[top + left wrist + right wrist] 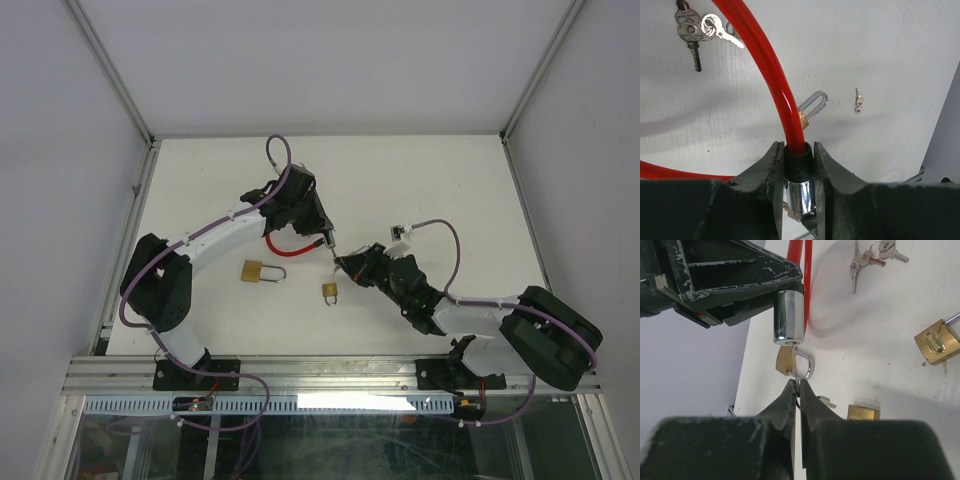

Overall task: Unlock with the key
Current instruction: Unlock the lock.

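The key point(797, 381) is held between the closed fingers of the right gripper point(798, 385), with its blade sticking out. The lower end of the chrome lock barrel point(800, 192) sticks out beyond the fingers of the left gripper point(795, 150), and the red cable point(766, 65) runs off that view's top and left edges.

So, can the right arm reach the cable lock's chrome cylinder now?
Probably yes: the left end effector holds that chrome cylinder, its keyhole end facing the right end effector, nothing between.
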Action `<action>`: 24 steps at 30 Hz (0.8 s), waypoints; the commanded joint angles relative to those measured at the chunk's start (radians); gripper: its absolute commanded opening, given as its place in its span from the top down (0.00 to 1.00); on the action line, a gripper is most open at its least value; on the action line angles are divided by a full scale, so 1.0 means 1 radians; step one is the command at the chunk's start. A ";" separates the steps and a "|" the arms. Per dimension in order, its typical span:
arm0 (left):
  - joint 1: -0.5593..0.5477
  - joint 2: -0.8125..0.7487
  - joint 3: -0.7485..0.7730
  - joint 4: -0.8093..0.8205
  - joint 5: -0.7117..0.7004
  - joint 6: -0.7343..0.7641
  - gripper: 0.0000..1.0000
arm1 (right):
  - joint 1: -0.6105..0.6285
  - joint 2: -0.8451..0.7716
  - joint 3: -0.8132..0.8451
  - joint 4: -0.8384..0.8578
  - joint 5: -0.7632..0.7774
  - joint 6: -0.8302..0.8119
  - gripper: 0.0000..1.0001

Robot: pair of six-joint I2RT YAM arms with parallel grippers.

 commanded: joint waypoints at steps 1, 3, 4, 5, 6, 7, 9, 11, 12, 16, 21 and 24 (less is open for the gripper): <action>0.005 -0.036 0.016 0.074 0.030 -0.016 1.00 | -0.008 -0.038 0.007 0.068 0.026 0.006 1.00; 0.004 -0.036 0.015 0.076 0.036 -0.017 1.00 | -0.012 -0.044 0.006 0.057 0.032 0.008 1.00; 0.005 -0.036 0.015 0.076 0.039 -0.016 1.00 | -0.014 -0.045 0.006 0.054 0.031 0.006 1.00; 0.004 -0.036 0.015 0.077 0.043 -0.016 1.00 | -0.018 -0.045 0.006 0.053 0.031 0.006 1.00; 0.004 -0.036 0.014 0.079 0.047 -0.016 1.00 | -0.019 -0.045 0.006 0.052 0.029 0.006 1.00; 0.005 -0.036 0.014 0.080 0.049 -0.016 1.00 | -0.022 -0.043 0.007 0.052 0.029 0.006 1.00; 0.004 -0.037 0.012 0.082 0.052 -0.039 1.00 | -0.025 -0.038 0.007 0.052 0.023 0.006 1.00; 0.005 -0.039 0.011 0.082 0.050 -0.047 1.00 | -0.026 -0.033 0.010 0.053 0.015 0.005 1.00; 0.004 -0.039 0.011 0.082 0.048 -0.047 1.00 | -0.026 -0.029 0.011 0.054 0.010 0.005 1.00; 0.005 -0.039 0.012 0.082 0.049 -0.047 1.00 | -0.026 -0.017 0.009 0.061 0.011 0.011 1.00; 0.004 -0.045 0.006 0.082 0.048 -0.047 1.00 | -0.027 0.000 0.013 0.066 0.012 0.011 1.00; 0.004 -0.046 0.006 0.082 0.045 -0.047 1.00 | -0.027 0.010 0.019 0.065 0.002 0.013 1.00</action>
